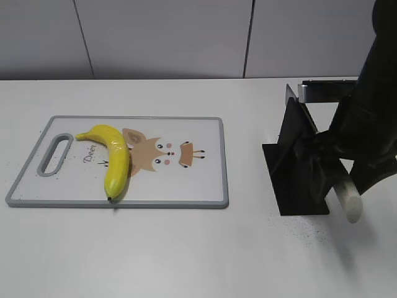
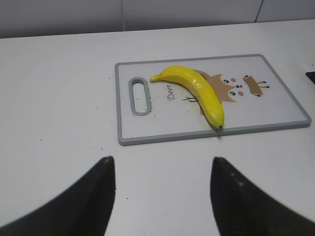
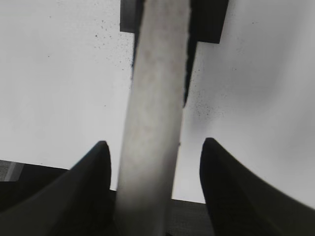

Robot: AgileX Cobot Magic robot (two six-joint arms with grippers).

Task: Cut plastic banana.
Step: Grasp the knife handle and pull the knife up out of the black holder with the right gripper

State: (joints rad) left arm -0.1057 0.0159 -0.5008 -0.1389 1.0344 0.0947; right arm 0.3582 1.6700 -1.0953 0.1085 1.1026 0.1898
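The plastic banana point(image 1: 115, 158) is glossy yellow and curved. It lies on the left half of the white cutting board point(image 1: 205, 186), dark tip toward the front edge. It also shows in the left wrist view point(image 2: 199, 91) on the board point(image 2: 275, 113). My left gripper point(image 2: 162, 169) is open and empty over bare table in front of the board. It is out of the exterior view. My right gripper point(image 3: 155, 152) is open with its fingers on either side of a knife's pale round handle point(image 3: 155, 98). That handle point(image 1: 351, 202) sticks out of a black stand point(image 1: 298, 167).
The board has a grey rim, a handle slot point(image 1: 54, 152) at its left end and a cartoon print. The black stand's base point(image 3: 209, 22) rests on the white table right of the board. The stand's upright top looks grey. A grey wall runs behind.
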